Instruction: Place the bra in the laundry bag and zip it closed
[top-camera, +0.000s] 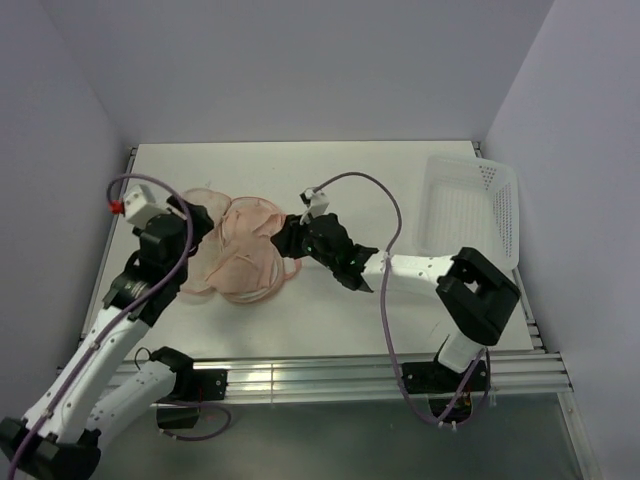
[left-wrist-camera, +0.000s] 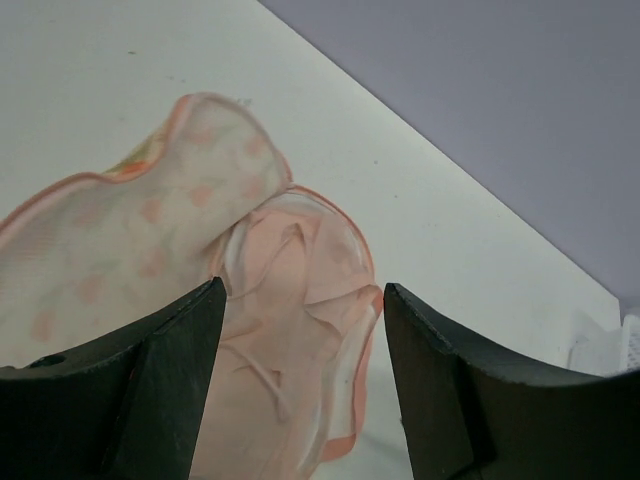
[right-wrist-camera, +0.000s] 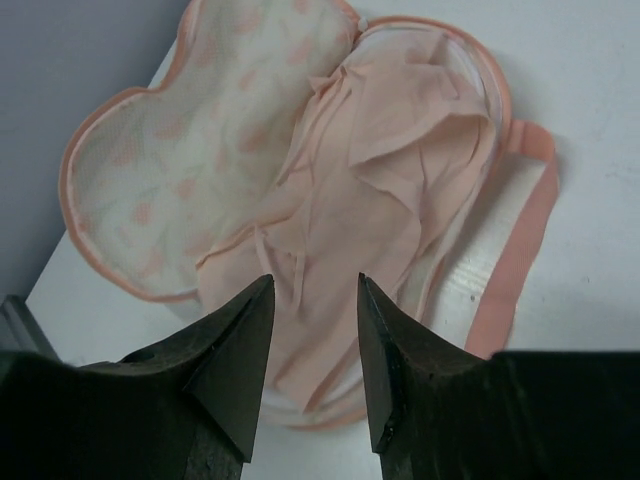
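Observation:
The laundry bag (top-camera: 203, 276) lies open like a clamshell on the left half of the table. Its patterned half (right-wrist-camera: 165, 150) is spread flat, with pink trim (right-wrist-camera: 520, 235) round the rim. The pale peach bra (top-camera: 248, 248) is crumpled in the other half (right-wrist-camera: 385, 160), a thin strap loose on top. My left gripper (top-camera: 210, 236) hovers open at the bag's left side, and in its wrist view the bra (left-wrist-camera: 300, 300) shows below the gap between the fingers (left-wrist-camera: 170, 380). My right gripper (right-wrist-camera: 315, 282) is open well above the bra's right edge, holding nothing.
A white perforated plastic basket (top-camera: 470, 205) stands at the table's right side against the wall. Purple walls close in the back, left and right. The table's metal front rail (top-camera: 330, 375) runs between the arm bases.

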